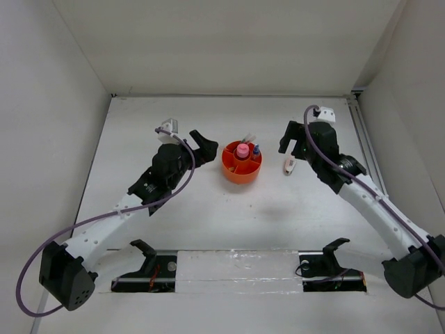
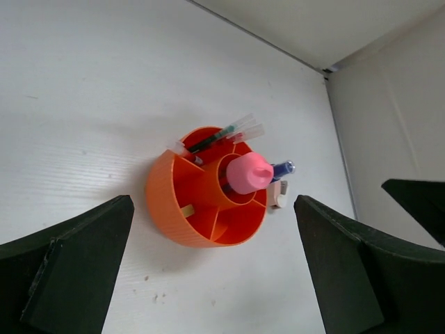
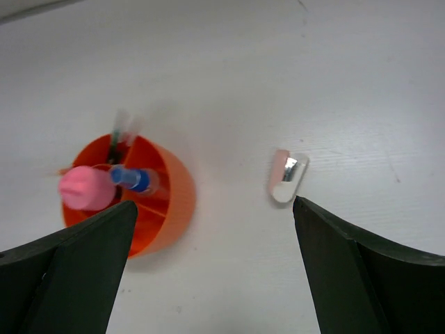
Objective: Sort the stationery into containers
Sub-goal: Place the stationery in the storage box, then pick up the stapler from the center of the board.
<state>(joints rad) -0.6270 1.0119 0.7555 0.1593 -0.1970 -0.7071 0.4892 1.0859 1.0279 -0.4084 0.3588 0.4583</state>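
My right pincer [image 3: 214,209] hangs spread and empty, the one loose eraser [image 3: 287,176] on the tabletop [image 3: 361,83] just ahead, near its right-hand finger; the orange organiser [image 3: 170,202] sits by the other. My left pincer [image 1: 203,144] is spread too. Next, I reckon: centre, descend, pinch.

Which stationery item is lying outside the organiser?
The small pinkish-white eraser, flat on the table beside the orange organiser. The pink tube, blue-capped marker and pens stand inside it.
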